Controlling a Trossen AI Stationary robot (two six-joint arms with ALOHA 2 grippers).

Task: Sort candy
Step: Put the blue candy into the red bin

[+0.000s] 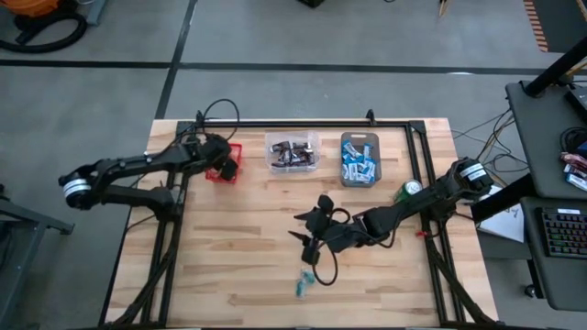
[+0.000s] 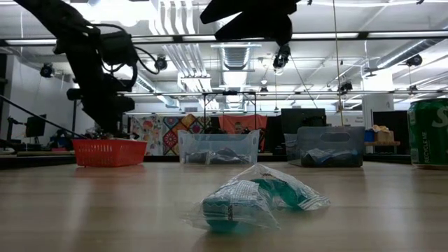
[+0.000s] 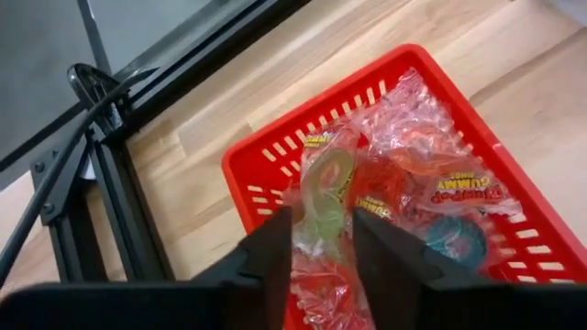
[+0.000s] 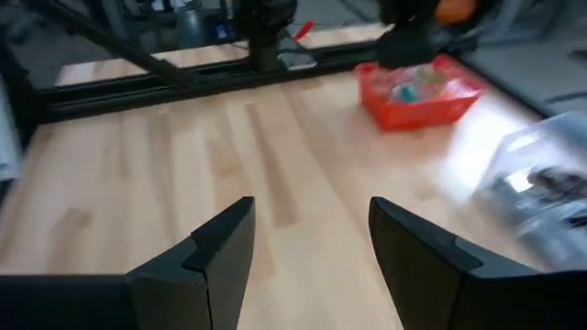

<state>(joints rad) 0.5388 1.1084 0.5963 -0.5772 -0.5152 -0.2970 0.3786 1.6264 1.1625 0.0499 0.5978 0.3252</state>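
In the high view the left gripper (image 1: 223, 166) covers most of the red bin (image 1: 227, 170) at upper left of the table (image 1: 229, 257), so the bin's contents are hidden there. The left wrist view shows them: clear-wrapped gummy sweets (image 3: 404, 174), red, green and one teal, heaped in the bin (image 3: 248, 170). The left fingers (image 3: 266, 261) stand a narrow gap apart with a green ring sweet (image 3: 326, 183) showing between them; whether they pinch its wrapper cannot be told.

The clear bin (image 1: 292, 151) at upper centre holds dark brown sweets; the grey bin (image 1: 359, 158) to its right holds blue-and-white ones. In the low view both are hazy and their contents hard to make out.

The right gripper (image 1: 312, 234) is at the centre of the high view, above the table. In its wrist view the fingers (image 4: 220, 243) are part open with only bare wood between them. Below it, at lower centre, one teal sweet (image 1: 304, 282) lies loose on the table; the low view shows it (image 2: 252, 197) close up in a crinkled clear wrapper.

A green can (image 1: 409, 191) stands right of centre, partly cut off at the right edge of the low view.
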